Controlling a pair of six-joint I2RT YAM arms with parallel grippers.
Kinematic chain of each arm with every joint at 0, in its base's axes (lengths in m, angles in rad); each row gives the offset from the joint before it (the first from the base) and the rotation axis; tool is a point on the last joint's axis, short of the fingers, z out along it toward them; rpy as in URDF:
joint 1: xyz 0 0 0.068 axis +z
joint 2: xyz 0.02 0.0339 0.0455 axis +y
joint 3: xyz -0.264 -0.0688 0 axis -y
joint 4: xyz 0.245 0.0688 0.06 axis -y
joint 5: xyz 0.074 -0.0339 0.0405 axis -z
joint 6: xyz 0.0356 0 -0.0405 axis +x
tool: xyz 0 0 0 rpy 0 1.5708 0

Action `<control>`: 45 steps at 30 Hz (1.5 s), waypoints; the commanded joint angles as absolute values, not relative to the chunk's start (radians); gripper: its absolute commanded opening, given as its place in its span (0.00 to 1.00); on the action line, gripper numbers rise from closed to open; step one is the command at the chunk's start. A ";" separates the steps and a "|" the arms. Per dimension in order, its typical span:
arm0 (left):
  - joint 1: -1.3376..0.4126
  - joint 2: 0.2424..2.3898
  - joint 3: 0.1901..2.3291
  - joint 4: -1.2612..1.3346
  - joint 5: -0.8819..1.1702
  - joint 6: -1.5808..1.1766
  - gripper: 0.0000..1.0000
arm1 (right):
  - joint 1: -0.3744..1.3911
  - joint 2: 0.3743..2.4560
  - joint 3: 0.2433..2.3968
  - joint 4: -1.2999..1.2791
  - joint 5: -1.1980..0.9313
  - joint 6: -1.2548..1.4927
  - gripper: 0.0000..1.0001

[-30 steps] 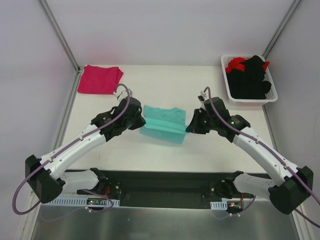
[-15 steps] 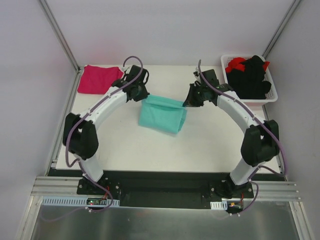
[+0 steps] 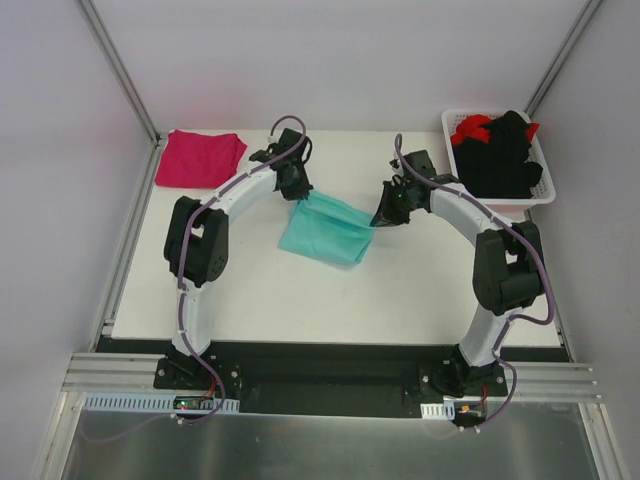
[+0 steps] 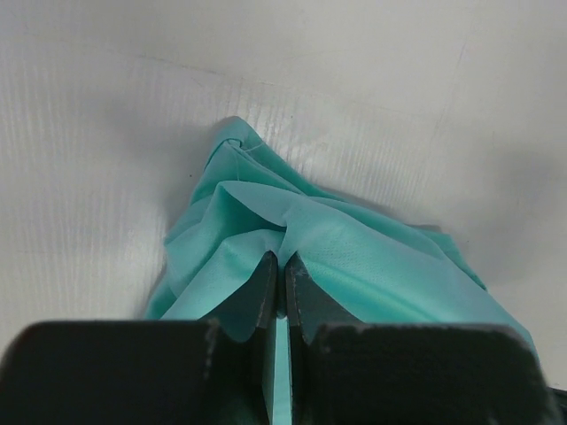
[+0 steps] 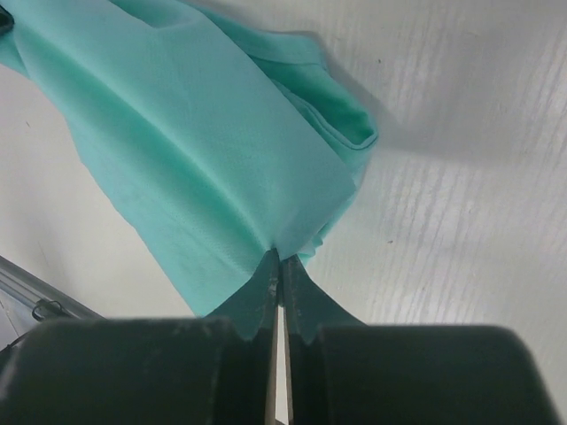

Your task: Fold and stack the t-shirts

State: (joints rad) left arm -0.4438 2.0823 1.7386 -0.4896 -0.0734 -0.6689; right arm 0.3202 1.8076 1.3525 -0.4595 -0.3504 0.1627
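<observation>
Looking big to small: on the table (image 3: 250, 290) the teal t-shirt (image 3: 322, 230) sits mid-table toward the far side, partly folded, with each arm holding one of its far corners. The pink t-shirt (image 3: 200, 158) lies folded at the far left corner, well apart. The basket (image 3: 505, 199) at far right holds the black garments (image 3: 505, 155) and red garments (image 3: 472, 128). The left gripper (image 4: 283, 258) is clamped on a bunched corner of the teal cloth, and the right gripper (image 5: 280, 257) is clamped on a thin edge of it. Main risk, I'd judge: if your arms travel unevenly the fold lands skewed, since the cloth between them is slack and wrinkled. Next: the right pinch looks shallow, just a tip of fabric between the fingers, so a tug could pull it free. Smaller: the left side has several layers bunched, so you may set down a crumpled corner instead of a flat one. The top view gives you the shirt's whole outline and the arm spacing, but not the grip. The wrist views show cloth actually caught in the closed fingers and the layer bunching, but nothing of the pink shirt or basket.
</observation>
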 commanded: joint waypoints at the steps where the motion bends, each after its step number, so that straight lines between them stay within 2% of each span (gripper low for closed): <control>1: -0.425 2.027 1.724 -0.468 -0.092 -0.644 0.00 | 0.318 1.730 1.338 -0.480 -0.344 0.141 0.01; 15: -0.425 1.669 1.531 -0.495 -0.094 -0.629 0.00 | 0.396 1.534 1.387 -0.607 -0.273 0.175 0.01; 25: -0.428 1.300 1.253 -0.532 -0.071 -0.653 0.00 | 0.538 1.283 1.189 -0.644 -0.183 0.278 0.01; 33: -0.468 1.093 1.069 -0.543 -0.046 -0.696 0.00 | 0.690 1.121 1.051 -0.698 -0.081 0.383 0.01; 45: -0.635 1.083 0.989 -0.558 -0.123 -0.764 0.00 | 0.889 0.919 0.914 -0.813 0.138 0.561 0.01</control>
